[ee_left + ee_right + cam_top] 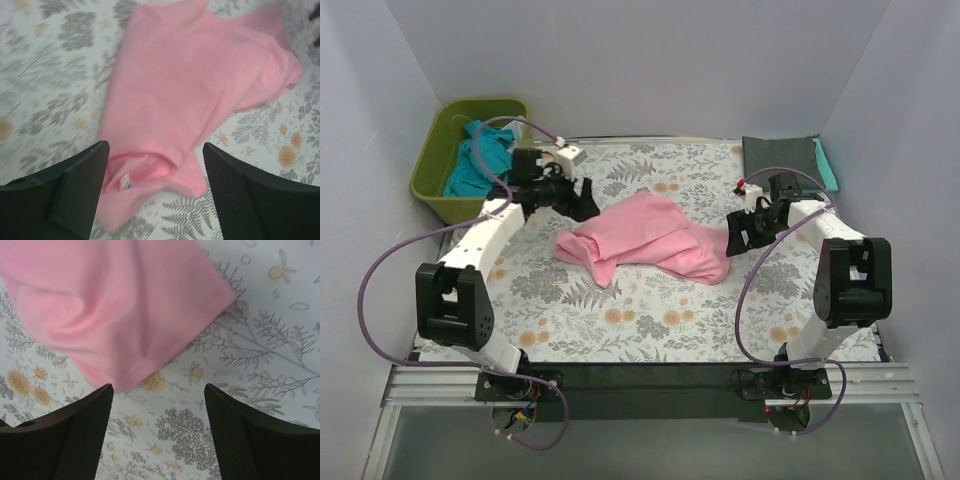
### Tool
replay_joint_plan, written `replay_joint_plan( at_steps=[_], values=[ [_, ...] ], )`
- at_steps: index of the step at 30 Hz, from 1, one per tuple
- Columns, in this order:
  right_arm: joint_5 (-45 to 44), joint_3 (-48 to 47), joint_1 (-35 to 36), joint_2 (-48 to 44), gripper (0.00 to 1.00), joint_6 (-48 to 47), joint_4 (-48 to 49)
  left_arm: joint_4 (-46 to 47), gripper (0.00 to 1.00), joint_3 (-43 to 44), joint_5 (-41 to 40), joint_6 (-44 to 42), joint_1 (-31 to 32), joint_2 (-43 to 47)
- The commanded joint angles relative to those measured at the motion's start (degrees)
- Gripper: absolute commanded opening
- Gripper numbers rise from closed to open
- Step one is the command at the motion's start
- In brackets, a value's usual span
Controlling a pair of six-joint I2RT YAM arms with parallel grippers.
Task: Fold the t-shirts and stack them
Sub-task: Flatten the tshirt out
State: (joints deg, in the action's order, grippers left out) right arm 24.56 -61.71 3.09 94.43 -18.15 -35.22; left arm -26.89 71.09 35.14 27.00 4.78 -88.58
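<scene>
- Right, the pink t-shirt (645, 238) lies crumpled and unfolded at the middle of the floral table cloth (620, 310), its long side running from 8 o'clock up toward 2 o'clock in the top view.
- Up close in the left wrist view, the pink t-shirt (200, 85) fills the upper frame. A rolled hem and a small white label show at 6 o'clock, between the black fingers.
- Left gripper (582, 200) sits at the shirt's 10 o'clock edge. In its own camera the left gripper (155, 147) has its jaws spread wide with nothing clamped; I cannot tell whether they touch the cloth.
- Right gripper (738, 235) is at the shirt's 3 o'clock end, just beside the fabric.
- Through the right wrist camera the right gripper (158, 387) is also spread wide and holding nothing. The pink t-shirt (115, 305) bunches at 11 o'clock, with a corner pointing down between the fingers over bare printed cloth.
- Out at 10 o'clock of the table, teal t-shirts (480, 160) are heaped in the olive-green tub (428, 165).
- Over at 2 o'clock, a dark grey t-shirt (780, 155) lies flat and folded, with a strip of teal fabric (828, 165) showing along its right edge.
</scene>
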Motion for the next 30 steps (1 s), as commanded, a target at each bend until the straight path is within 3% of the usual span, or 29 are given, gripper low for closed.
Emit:
replay_joint_plan(
  at_steps=[1,9,17,21,26,30],
  values=[
    [-0.12,-6.04,0.16,3.12,0.67,2.59,3.49,2.80,0.69,0.98,-1.99,-3.63,9.44,-3.87],
    [-0.91,-12.20,0.07,12.70,0.60,5.76,5.34,7.99,0.49,6.42,-16.13,-3.98,23.94,-15.92],
    [-0.83,-14.58,0.42,17.80,0.50,6.46,6.31,10.99,0.43,10.03,-21.34,-5.47,26.69,-23.48],
    [-0.48,-14.14,0.60,18.33,0.31,6.46,6.22,11.07,0.42,10.65,-19.23,-5.30,26.95,-23.05],
    [-0.21,-13.96,0.60,17.63,0.04,6.72,6.13,10.64,0.50,10.04,-13.70,-4.85,27.39,-20.32],
    [0.32,-13.96,0.69,16.66,0.01,6.90,6.04,10.02,0.50,9.77,-14.30,-5.56,28.97,-20.58]
  ],
)
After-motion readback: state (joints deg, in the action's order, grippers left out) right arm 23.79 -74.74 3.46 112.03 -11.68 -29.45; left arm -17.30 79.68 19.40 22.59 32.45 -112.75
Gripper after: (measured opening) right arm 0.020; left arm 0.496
